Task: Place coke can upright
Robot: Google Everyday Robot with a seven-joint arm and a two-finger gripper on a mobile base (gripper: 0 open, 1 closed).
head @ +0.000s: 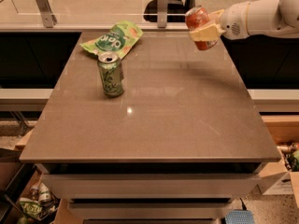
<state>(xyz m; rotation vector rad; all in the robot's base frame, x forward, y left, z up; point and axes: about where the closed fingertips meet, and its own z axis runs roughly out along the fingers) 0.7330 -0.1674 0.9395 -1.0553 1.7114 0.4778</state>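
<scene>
The coke can (198, 22) is red-orange with a silver top and hangs in the air above the table's far right part, roughly upright and a little tilted. My gripper (205, 28) is shut on the coke can, with a cream finger (206, 31) across its front. The white arm (261, 17) reaches in from the right edge. The can is clear of the brown table top (163, 106).
A green drink can (110, 73) stands upright on the table's left part. A green snack bag (113, 39) lies flat behind it near the far edge. A glass rail with metal posts (162, 3) runs behind the table. Clutter lies on the floor at both lower corners.
</scene>
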